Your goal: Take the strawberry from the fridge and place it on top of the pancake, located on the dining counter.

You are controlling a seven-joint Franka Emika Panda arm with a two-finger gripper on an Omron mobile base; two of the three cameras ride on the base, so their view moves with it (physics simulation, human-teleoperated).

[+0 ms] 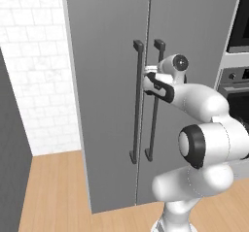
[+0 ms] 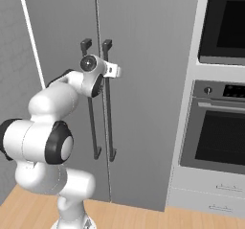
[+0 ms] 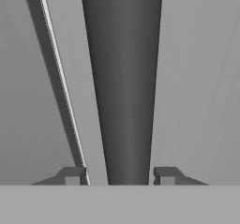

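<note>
The white arm rises from the base, bends at the elbow and reaches forward at about chest height. The wrist is level, the gripper (image 3: pixel 120 176) pointing straight ahead. Its two dark fingertips (image 3: pixel 70 175) straddle a dark vertical bar, a small gap showing on each side.

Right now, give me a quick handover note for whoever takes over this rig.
Hand: its tips straddle a dark fridge handle; small gaps show on both sides, so a firm grip cannot be confirmed.
Fridge: both doors shut, so nothing inside can be seen.
Done: arm brought to the handle.
Left: pull the door open, find the strawberry, take it to the pancake.
</note>
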